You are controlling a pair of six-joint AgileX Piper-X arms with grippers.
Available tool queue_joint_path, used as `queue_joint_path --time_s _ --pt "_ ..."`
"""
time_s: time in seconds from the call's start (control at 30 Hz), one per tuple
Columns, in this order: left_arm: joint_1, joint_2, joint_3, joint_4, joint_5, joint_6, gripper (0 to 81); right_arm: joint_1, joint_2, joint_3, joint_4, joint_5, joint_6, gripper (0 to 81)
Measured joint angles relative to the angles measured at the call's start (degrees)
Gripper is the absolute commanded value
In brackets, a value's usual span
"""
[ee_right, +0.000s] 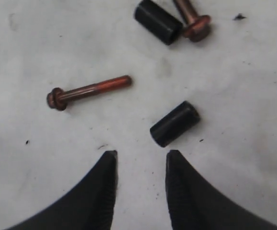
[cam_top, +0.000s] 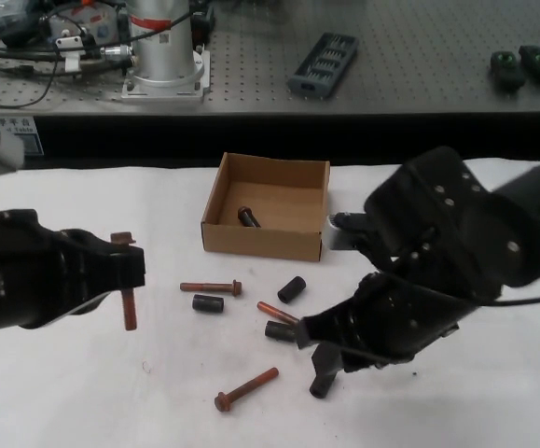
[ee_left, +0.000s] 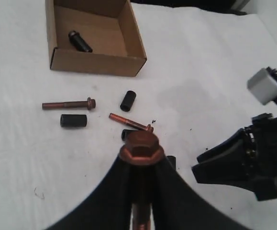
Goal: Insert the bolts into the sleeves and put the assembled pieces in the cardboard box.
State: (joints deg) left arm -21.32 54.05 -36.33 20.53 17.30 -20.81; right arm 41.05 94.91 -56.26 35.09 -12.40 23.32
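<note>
The left gripper point(ee_left: 141, 164) is clamping a bolt point(ee_left: 141, 143) upright between its fingers. The right gripper point(ee_right: 141, 154) is hovering open, a sleeve point(ee_right: 175, 123) lying just beyond one fingertip; closing off-centre could roll it away.

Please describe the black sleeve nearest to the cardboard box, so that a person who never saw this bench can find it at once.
Find the cardboard box on the white cloth. Just before its front wall, near the corner on the right arm's side, lies a short black sleeve. It alone lies this close to the box; the other sleeves lie farther out among the copper bolts.
</note>
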Motion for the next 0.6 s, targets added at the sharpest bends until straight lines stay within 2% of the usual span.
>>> queue_joint_path --time_s 0.23,0.37,0.43,0.6 --pt "0.00 -0.86 0.00 -0.05 2.33 -1.23 0.6 0.00 3.01 -3.89 0.71 4.56 8.60 26.9" --pt "0.00 -0.86 0.39 -1.03 -2.08 6.04 0.6 0.00 5.23 -6.04 1.74 5.25 11.08 26.9" --pt "0.00 -0.86 2.08 -5.82 -2.94 8.91 0.6 0.04 6.96 -6.69 2.74 5.31 12.03 26.9" --pt "0.00 -0.92 8.63 -20.53 -0.45 7.70 0.6 0.15 8.34 -6.83 5.46 5.45 14.58 26.9"
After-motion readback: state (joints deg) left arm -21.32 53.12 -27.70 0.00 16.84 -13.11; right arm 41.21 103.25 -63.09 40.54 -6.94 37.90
